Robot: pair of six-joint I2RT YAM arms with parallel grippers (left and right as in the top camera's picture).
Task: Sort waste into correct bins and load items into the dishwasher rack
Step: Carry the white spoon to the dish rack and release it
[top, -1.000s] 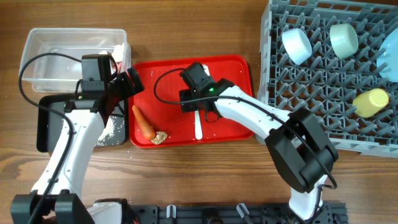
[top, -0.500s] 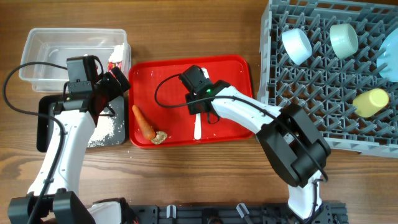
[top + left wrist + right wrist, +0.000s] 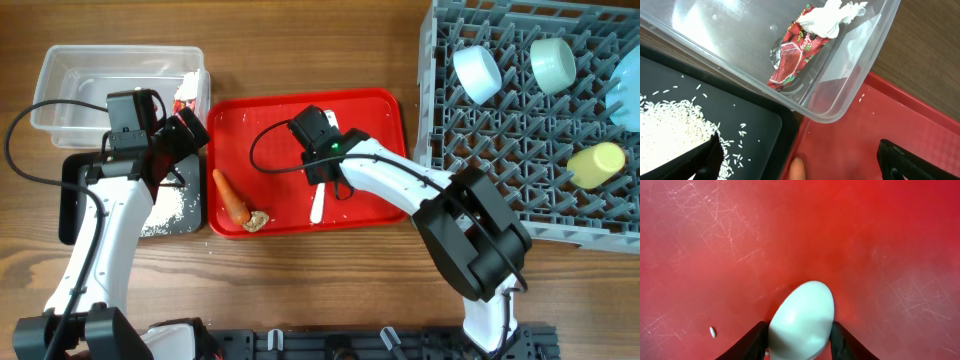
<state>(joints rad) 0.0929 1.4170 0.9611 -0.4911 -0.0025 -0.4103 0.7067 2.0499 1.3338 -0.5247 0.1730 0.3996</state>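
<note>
Left gripper [image 3: 800, 150] is held spread wide and empty over the corner where black tray [image 3: 740, 115], clear tub [image 3: 850, 95] and red tray [image 3: 900, 115] meet. Right gripper [image 3: 796, 339] is pinched on the white plastic spoon [image 3: 802, 312], lying on the red tray. Light, stiff and slick, the spoon is judged better gripped at the neck than the rounded bowl.

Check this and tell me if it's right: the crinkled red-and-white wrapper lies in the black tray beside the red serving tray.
Wrong: the wrapper lies in the clear tub, not the black tray, which holds rice grains; the left wrist view shows it. That tray does sit beside the red serving tray.
</note>
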